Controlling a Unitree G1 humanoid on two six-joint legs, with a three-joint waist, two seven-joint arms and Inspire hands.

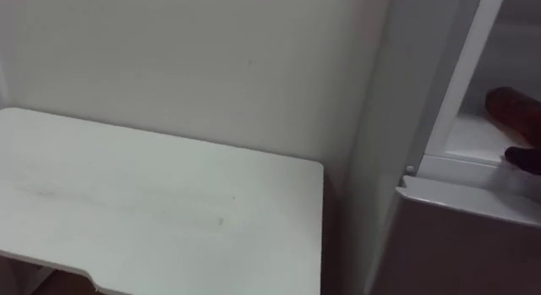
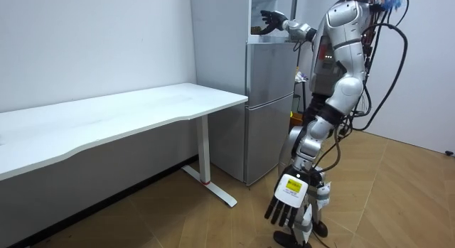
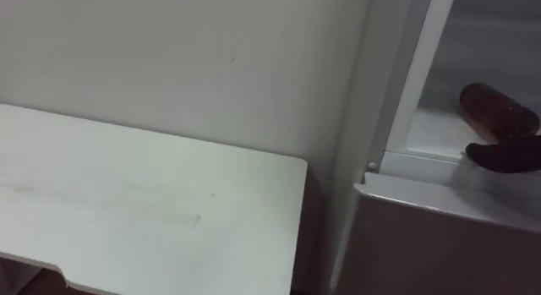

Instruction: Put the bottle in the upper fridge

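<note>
Inside fridge (image 3: 439, 236), bottle (image 3: 494, 113) lying; right robot hand (image 3: 507, 154) beside; table (image 3: 127, 210) left.

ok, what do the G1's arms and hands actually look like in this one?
The right arm has silver-grey shell segments with darker sections between them. The right hand is black all over, with slim fingers. The left hand also has black fingers, and there is a white plate on its back with a yellow label.
</note>
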